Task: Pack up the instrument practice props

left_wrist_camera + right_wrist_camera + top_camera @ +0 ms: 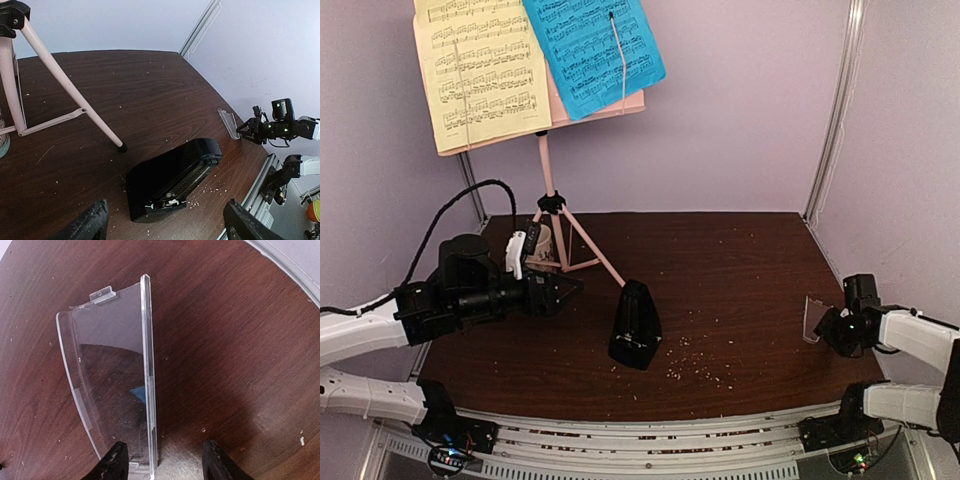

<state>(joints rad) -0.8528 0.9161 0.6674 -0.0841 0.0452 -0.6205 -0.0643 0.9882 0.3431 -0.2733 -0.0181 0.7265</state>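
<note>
The pink music stand (552, 190) stands at the back left and holds a yellow page (480, 65) and a blue page (592, 50). The black metronome (636, 326) sits mid-table without its cover. My left gripper (560, 290) is open to its left; in the left wrist view the metronome (170, 175) lies just ahead of the gripper (167, 227), untouched. The clear cover (110, 365) rests on the table at the right. My right gripper (165, 465) is open, its fingertips either side of the cover's upright edge.
A beige mug (540, 243) sits by the stand's tripod legs (65, 85), close to my left wrist. Pale crumbs (695, 372) are scattered over the dark wooden table (740, 270). Lilac walls close in the back and sides.
</note>
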